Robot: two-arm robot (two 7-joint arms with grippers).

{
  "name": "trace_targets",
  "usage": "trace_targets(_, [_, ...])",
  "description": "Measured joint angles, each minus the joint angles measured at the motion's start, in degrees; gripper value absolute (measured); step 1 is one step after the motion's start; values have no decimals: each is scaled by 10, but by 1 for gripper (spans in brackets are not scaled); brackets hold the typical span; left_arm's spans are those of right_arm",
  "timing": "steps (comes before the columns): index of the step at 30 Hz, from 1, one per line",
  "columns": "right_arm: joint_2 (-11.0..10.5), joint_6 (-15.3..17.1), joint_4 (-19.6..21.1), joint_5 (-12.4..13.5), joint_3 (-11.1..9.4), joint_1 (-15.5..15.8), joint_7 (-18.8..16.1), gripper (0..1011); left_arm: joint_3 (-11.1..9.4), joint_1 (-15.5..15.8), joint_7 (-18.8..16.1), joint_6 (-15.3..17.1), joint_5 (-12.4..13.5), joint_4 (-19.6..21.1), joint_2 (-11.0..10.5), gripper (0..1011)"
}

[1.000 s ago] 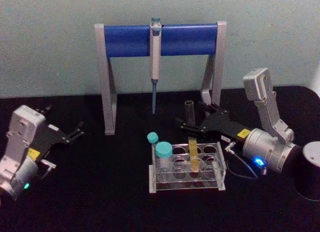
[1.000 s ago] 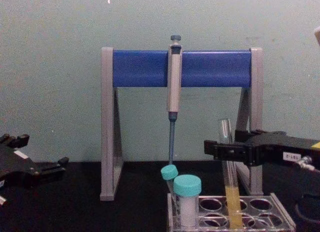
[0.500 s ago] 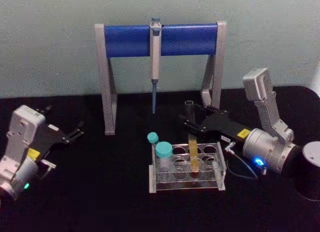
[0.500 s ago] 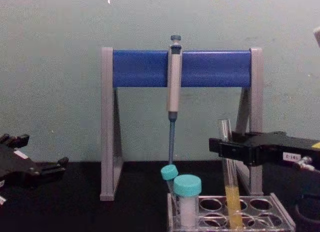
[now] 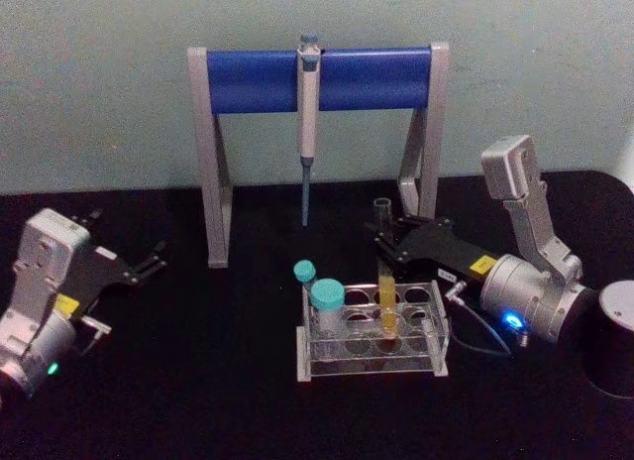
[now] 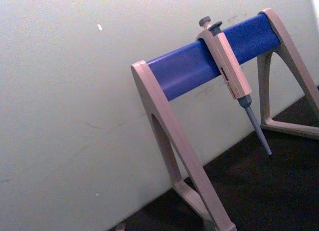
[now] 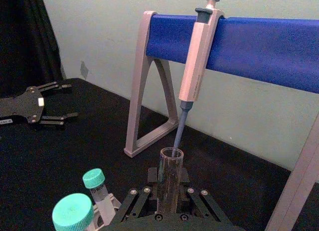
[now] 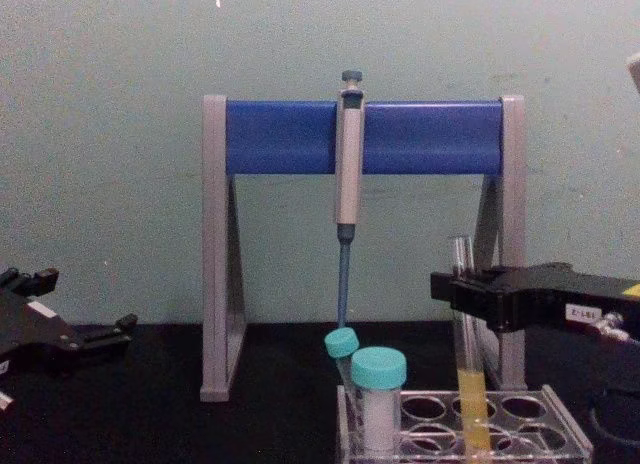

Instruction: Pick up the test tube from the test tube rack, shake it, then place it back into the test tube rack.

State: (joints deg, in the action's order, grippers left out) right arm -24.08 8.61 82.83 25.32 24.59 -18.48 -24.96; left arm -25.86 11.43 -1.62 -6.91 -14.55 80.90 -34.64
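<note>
We see the test tube point(image 5: 384, 287) standing upright, its yellow lower end in a hole of the test tube rack point(image 5: 433, 331) mid-tabletop point(image 5: 198, 381). The right gripper point(image 5: 384, 239) clamps its upper part. The left gripper point(image 5: 156, 259), fingers spread, sits near the left edge.

Black table point(image 5: 198, 401), test tube rack point(image 5: 371, 369), pipette stand point(image 5: 258, 80)
</note>
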Motion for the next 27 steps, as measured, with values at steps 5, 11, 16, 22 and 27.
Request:
trace_targets(5, [0, 0, 0, 0, 0, 0, 0, 235, 0, 0, 0, 0, 0, 0, 0, 1001])
trace_targets(11, [0, 0, 0, 0, 0, 0, 0, 235, 0, 0, 0, 0, 0, 0, 0, 1001])
trace_targets(16, [0, 0, 0, 0, 0, 0, 0, 237, 0, 0, 0, 0, 0, 0, 0, 1001])
trace_targets(22, [-2, -11, 4, 5, -5, 5, -7, 235, 0, 0, 0, 0, 0, 0, 0, 1001])
trace_targets(27, [-6, -22, 21, 13, -13, 13, -8, 235, 0, 0, 0, 0, 0, 0, 0, 1001])
